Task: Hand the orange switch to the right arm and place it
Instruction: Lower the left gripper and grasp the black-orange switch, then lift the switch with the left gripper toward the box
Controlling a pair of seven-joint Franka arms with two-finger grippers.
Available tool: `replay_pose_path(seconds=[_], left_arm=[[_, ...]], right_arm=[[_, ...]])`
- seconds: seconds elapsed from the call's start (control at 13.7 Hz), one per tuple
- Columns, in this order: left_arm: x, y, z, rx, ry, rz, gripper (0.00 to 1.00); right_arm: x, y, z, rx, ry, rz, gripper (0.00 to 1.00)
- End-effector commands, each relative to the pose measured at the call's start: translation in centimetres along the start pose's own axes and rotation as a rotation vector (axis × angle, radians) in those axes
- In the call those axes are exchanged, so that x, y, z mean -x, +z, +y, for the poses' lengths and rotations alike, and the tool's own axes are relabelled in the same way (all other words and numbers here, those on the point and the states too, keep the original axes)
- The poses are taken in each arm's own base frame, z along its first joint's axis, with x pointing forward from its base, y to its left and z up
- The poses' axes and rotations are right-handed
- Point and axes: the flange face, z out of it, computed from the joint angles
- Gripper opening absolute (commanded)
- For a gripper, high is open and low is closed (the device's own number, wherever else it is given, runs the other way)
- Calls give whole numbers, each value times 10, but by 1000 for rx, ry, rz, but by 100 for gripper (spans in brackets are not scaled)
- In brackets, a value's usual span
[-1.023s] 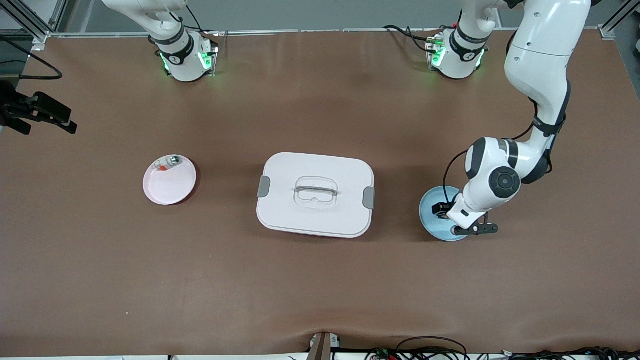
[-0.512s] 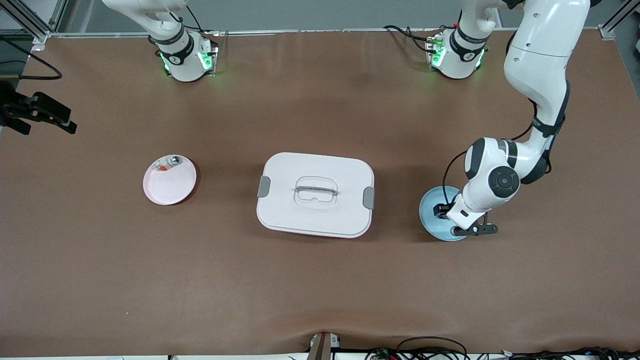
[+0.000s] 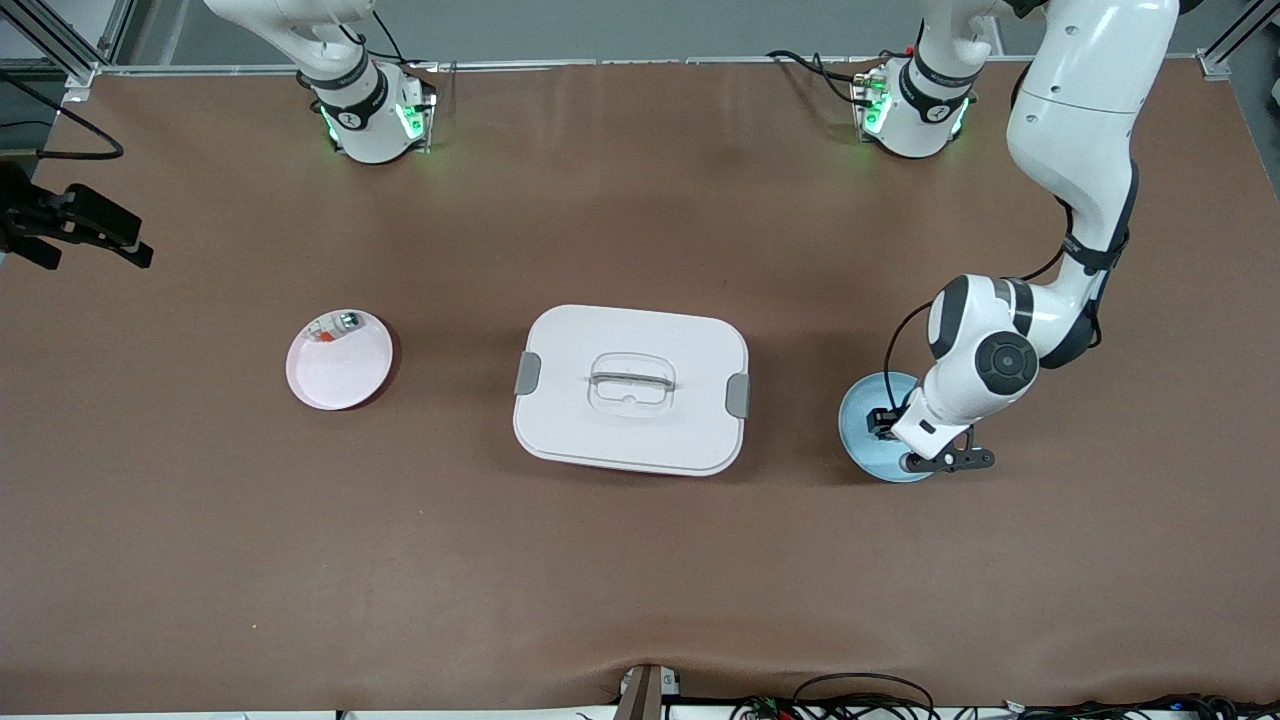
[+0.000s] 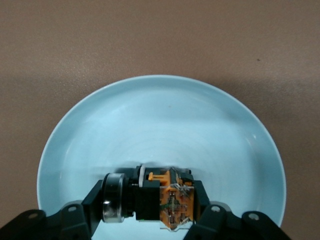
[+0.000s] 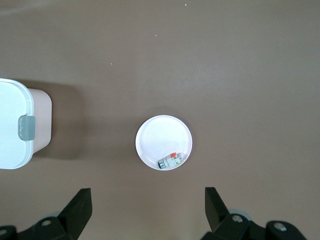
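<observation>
The orange switch (image 4: 160,200), a black block with an orange end and a dark round cap, lies on its side in the light blue plate (image 4: 160,115). My left gripper (image 4: 149,202) is down in that plate (image 3: 860,447) at the left arm's end of the table, and it is shut on the switch, one finger on the cap end and one on the orange end. In the front view the left gripper (image 3: 886,424) hides most of the switch. My right gripper (image 5: 147,202) hangs open and empty high above the table beside a white plate (image 5: 160,135).
A white lidded box (image 3: 600,335) with grey latches stands mid-table between the two plates. The white plate (image 3: 335,375) toward the right arm's end holds a small whitish part (image 3: 336,324) with red-orange and green bits. Black gear (image 3: 70,225) juts in at the table edge.
The left gripper's fingers have closed on the switch in the blue plate. The left arm has shifted only slightly. The right arm has not moved.
</observation>
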Motion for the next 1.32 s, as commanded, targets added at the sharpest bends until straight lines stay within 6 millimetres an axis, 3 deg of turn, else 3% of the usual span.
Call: replay_pose_path(seconds=[0.0,0.29,0.8,1.1,1.24], left_arm=[[2,-44,-1,-23,-5,-15,20],[14,-122,-10,-29,-30,-100,20],[12,-245,-2,17,-64,-273,20],[16,-296,22,124,-167,-319,20],[24,-325,47,190,-225,-318,20]], right_arm=[[6,-2,1,-6,1,3,100],[6,-2,1,-6,1,3,100],[5,-6,3,-6,4,18,100],[4,-7,4,1,-6,24,100],[5,-7,9,1,1,18,100]])
